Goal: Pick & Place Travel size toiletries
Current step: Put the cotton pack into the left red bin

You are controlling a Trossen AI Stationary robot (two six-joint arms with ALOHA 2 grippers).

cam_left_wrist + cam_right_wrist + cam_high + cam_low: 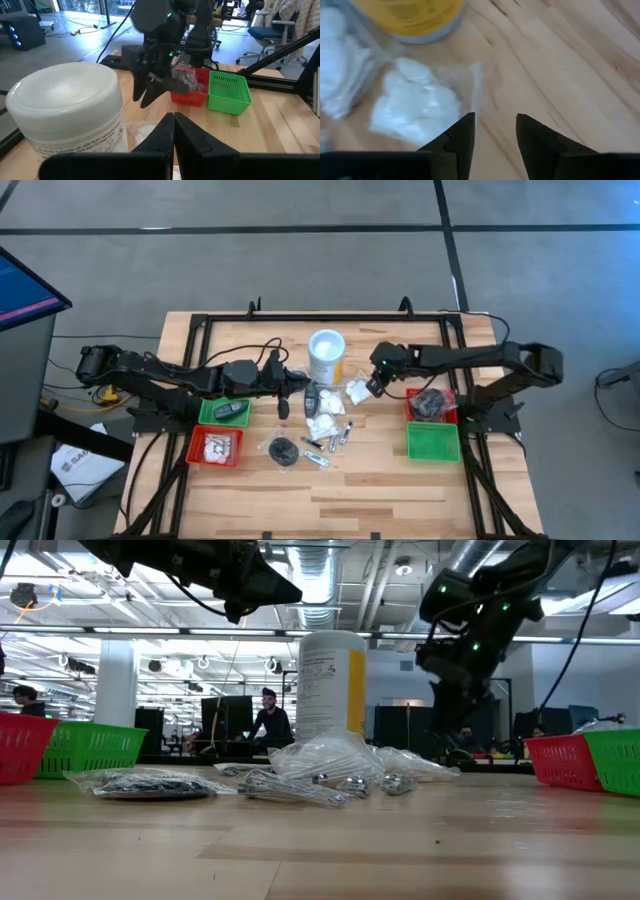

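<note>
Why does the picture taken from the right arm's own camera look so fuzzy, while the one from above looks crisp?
In the right wrist view the camera sits close to the table, so the white packet and the canister's yellow label are soft and out of focus. The high view looks down from far off, so the canister and the green tray stay sharp.

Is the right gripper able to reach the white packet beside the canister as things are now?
Probably yes. The right gripper is open and hovers beside the white packet, with only bare table between them; the canister stands past the packet, not in the way.
</note>
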